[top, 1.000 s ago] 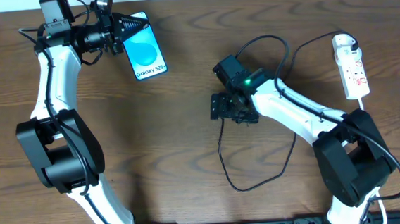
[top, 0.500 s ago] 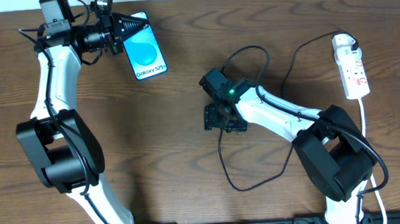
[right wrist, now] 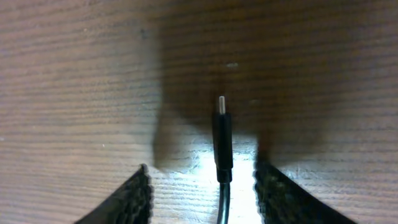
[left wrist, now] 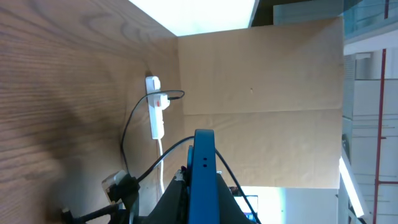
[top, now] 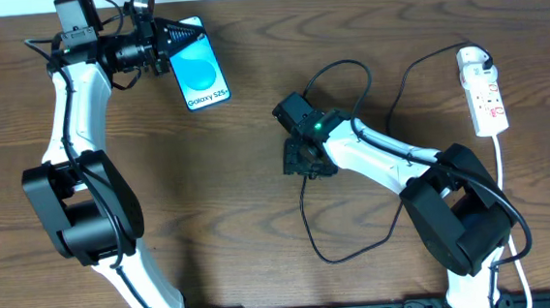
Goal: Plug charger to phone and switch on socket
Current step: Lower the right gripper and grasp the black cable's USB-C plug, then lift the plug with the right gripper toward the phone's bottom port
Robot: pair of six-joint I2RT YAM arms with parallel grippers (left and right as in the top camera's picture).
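Your right pincer (right wrist: 202, 168) hangs open over the middle of the desk (top: 212, 226). It has a finger on each side of the charger (right wrist: 222, 140) plug, which lies flat and touches neither. Your left pincer (top: 164, 37) is clamped on one end of the phone (top: 199, 70) near the far edge, toward the far-left corner. The socket (top: 482, 89) lies by the right edge, near the far-right corner.

If you close too near the metal tip, you will likely cover the part that must enter the phone. If you close off-centre, the plug may roll or twist. The cable loops slackly beside your right arm, so a lift could snag it or tug the socket. Because the phone is pinched at one end only, a push from the plug may pivot it.
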